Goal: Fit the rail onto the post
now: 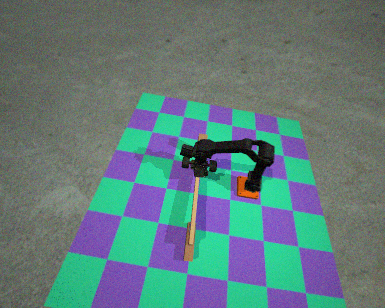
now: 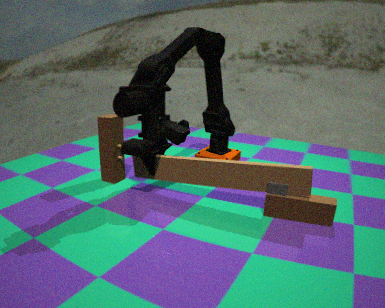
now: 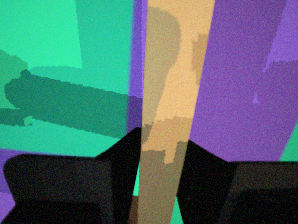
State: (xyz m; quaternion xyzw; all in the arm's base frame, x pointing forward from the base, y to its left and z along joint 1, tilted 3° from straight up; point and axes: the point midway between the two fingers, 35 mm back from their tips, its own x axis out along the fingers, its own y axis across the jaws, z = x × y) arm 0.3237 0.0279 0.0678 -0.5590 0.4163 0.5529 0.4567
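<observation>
Top view: rail (image 1: 193, 220) runs lengthwise down the checkered worktop (image 1: 267, 240); claw (image 1: 201, 168) sits over it near the post (image 1: 203, 136) end, arm reaching across from the orange base (image 1: 247, 189).

Exterior view: claw (image 2: 146, 162) is clamped on the rail (image 2: 234, 174) just by its near end — that end is raised off the worktop (image 2: 177, 270) and stands beside the post (image 2: 111, 148), apart from it, with a gap showing. Pegs (image 2: 118, 154) are small marks on the post face, not inside the rail. Far end rests at the grey bracket (image 2: 277, 189) on the footboard (image 2: 300, 207).

Wrist view: rail (image 3: 172, 110) passes straight between the two dark fingers, one pressing either side — gripped.
</observation>
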